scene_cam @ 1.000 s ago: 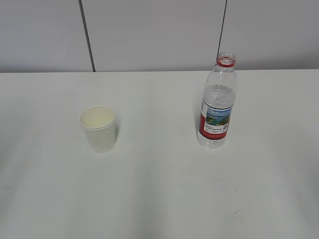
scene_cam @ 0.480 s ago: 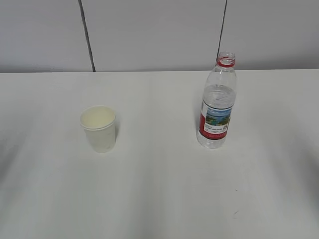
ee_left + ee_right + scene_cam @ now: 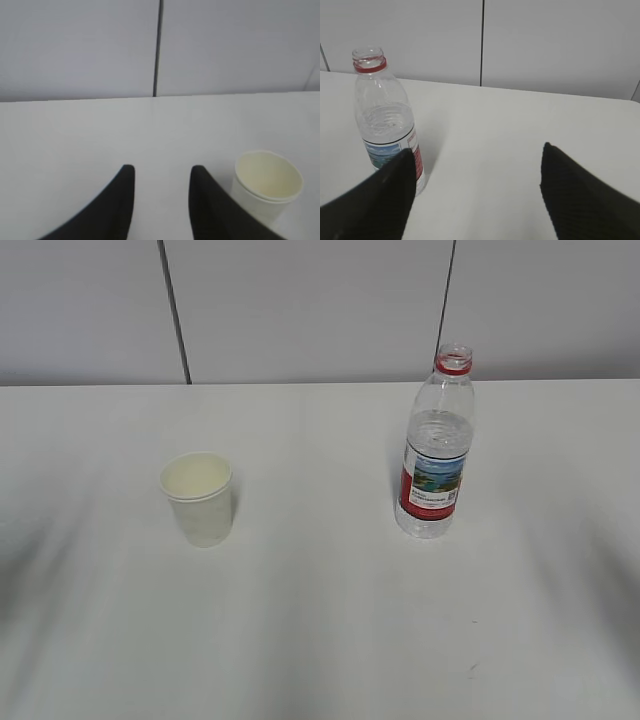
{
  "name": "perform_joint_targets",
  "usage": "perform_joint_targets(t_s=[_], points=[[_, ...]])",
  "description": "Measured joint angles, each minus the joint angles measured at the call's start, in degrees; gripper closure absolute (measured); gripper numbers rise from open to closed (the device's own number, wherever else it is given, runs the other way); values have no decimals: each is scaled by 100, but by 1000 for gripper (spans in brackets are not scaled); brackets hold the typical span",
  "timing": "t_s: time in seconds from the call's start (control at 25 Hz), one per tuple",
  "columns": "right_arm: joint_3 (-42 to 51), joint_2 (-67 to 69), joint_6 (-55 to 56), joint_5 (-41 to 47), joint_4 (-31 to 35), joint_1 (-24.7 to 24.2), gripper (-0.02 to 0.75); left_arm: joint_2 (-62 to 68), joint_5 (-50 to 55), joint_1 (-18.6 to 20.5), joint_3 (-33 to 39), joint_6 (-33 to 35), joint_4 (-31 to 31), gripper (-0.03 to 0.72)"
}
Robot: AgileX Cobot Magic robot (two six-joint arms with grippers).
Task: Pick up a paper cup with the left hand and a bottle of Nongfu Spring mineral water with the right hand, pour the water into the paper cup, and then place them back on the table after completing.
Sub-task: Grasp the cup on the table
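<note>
A white paper cup (image 3: 199, 496) stands upright on the white table (image 3: 320, 620), left of centre. An uncapped clear bottle (image 3: 434, 445) with a red neck ring and a red and blue label stands upright to the right, with water (image 3: 436, 435) in it. Neither arm shows in the exterior view. In the left wrist view my left gripper (image 3: 161, 172) is open and empty, with the cup (image 3: 267, 182) ahead to its right. In the right wrist view my right gripper (image 3: 477, 152) is wide open and empty, with the bottle (image 3: 387, 120) ahead beside its left finger.
A grey panelled wall (image 3: 320, 310) with dark vertical seams rises behind the table's far edge. Soft shadows lie on the table at the left and right sides of the exterior view.
The cup and bottle have not moved. The shadows on the table at both sides have shifted slightly.
</note>
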Motion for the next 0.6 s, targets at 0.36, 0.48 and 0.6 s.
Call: perform_joint_targets(t_s=[0.36, 0.48, 0.6], points=[[23, 806, 328, -811, 9, 0, 166, 2504, -2477, 0, -11, -80, 804, 450], [23, 1085, 328, -1202, 9, 0, 166, 3237, -3088, 0, -23, -80, 1102, 450], [23, 1346, 384, -1668, -3, 0, 166, 3702, -3226, 0, -29, -80, 1268, 450]])
